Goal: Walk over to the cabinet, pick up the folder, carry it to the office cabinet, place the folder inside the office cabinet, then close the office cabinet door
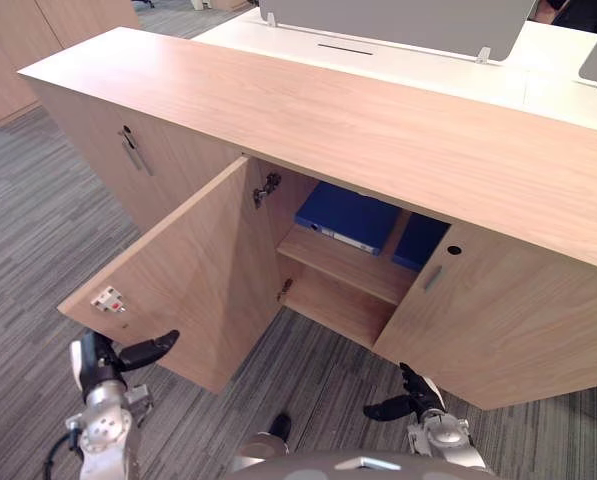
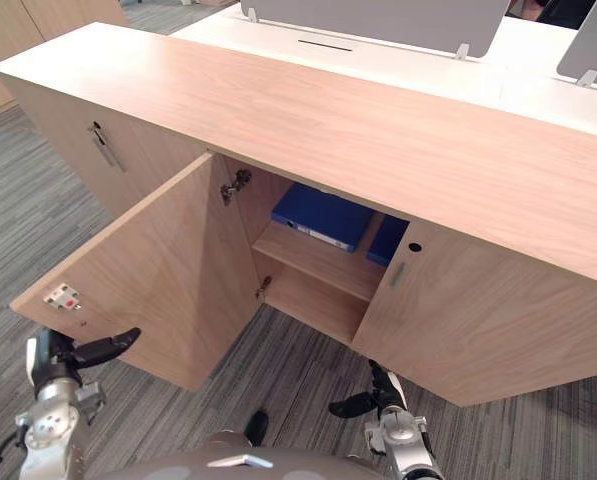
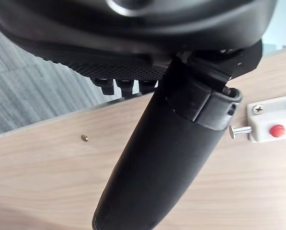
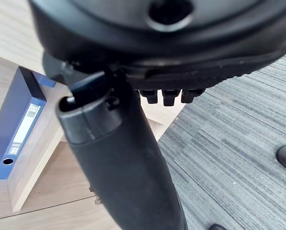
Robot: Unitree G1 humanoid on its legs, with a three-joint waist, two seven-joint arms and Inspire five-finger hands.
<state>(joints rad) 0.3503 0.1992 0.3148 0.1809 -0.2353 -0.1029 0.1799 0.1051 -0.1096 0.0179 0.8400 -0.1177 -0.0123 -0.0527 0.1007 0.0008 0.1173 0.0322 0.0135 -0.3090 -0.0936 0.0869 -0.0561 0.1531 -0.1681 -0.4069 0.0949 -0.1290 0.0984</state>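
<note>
Left eye view, Ben, biggest thing first: what are we facing?

Ana, that's the office cabinet (image 1: 378, 130), long and low on the carpet (image 1: 38, 230). Its left door (image 1: 193, 270) hangs wide open toward us; the neighbouring door (image 1: 498, 320) is shut.

And the folder (image 1: 346, 215)?

Blue, lying flat on the upper shelf (image 1: 343, 262) inside, beside another blue item (image 1: 419, 240) (a second binder, I'd guess). So the placing looks done, and closing the door is the step in hand.

Hands?

The left hand (image 1: 113, 357) sits low, just beside the open door's free edge, fingers relaxed and grasping nothing. Whether its thumb (image 3: 152, 163) touches the wood I cannot tell. The right hand (image 1: 410, 398) hangs low before the shut door, likewise loose and empty. The folder is well apart from both, higher and deeper in, roughly between them.

How to close it well?

I'd bring the left hand round to the door's outer face, near the free edge where leverage is best. Then push with flat fingers in one steady arc until the door sits flush. Keep the thumb off the small white catch (image 3: 272, 129) and out of the narrowing gap.
</note>
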